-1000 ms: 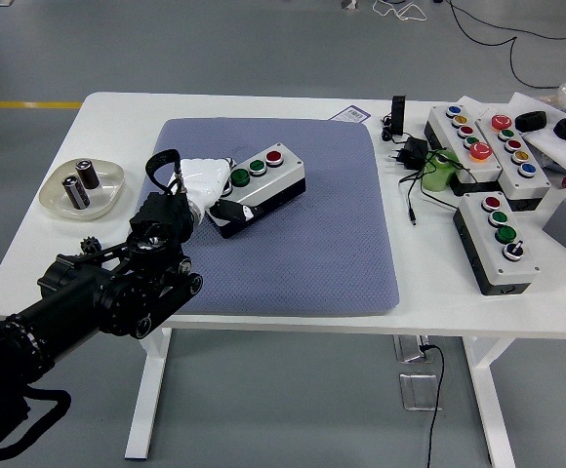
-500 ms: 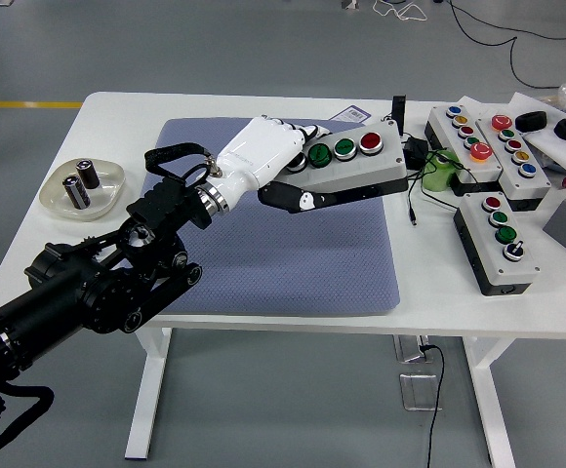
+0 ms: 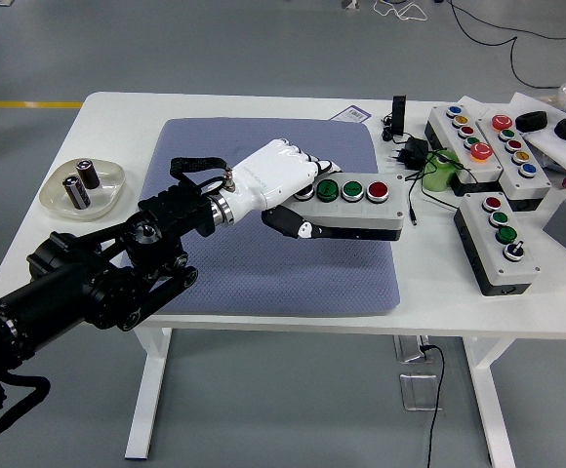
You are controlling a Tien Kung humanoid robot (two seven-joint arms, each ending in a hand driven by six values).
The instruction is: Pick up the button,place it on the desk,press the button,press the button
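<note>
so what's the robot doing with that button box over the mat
The robot's left hand grips one end of a three-button box, two green buttons and one red, holding it over the right part of the blue mat. The box is lifted clear of the mat. More button boxes sit on the white table to the right, untouched. No right arm or person shows.

The near half of the grey-blue padded mat [image 3: 263, 278] lies bare, as does its far strip. At its right edge the white three-button box [image 3: 353, 203] held by the robot's white left hand [image 3: 278, 173] blocks passage. Just right, a black power adapter [image 3: 412, 151], cable and button boxes [image 3: 488, 146] crowd the table.
</note>
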